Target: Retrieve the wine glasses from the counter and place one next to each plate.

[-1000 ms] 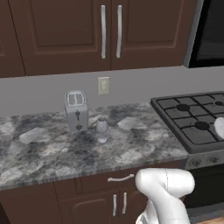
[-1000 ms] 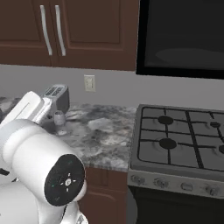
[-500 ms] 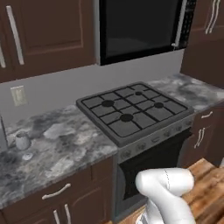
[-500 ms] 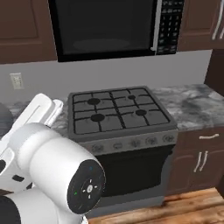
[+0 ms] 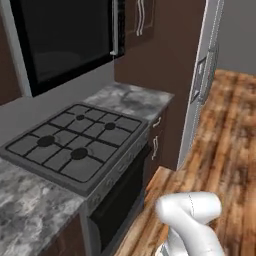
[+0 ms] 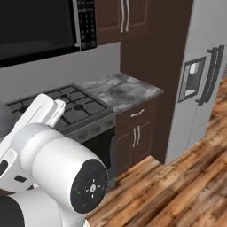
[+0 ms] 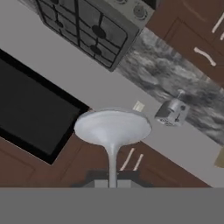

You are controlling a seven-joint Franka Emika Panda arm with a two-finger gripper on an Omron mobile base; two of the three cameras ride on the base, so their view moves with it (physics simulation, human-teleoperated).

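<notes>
the base has swung away from the toaster end of the grey marbled stone counter [image 5: 127, 97] toward the black gas stove [image 5: 75, 145] and wood floor, while the gripper [image 7: 112, 181], clamped shut on the stem, carries a clear stemmed wine glass [image 7: 112, 129] just ahead of its tips, so the plates likely lie elsewhere.

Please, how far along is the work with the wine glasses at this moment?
Done: one wine glass is picked up, off the counter. In hand: the gripper is shut on its stem, with the round foot towards the hand camera. Left: setting this glass next to a plate, then fetching the second glass for the other plate.
</notes>
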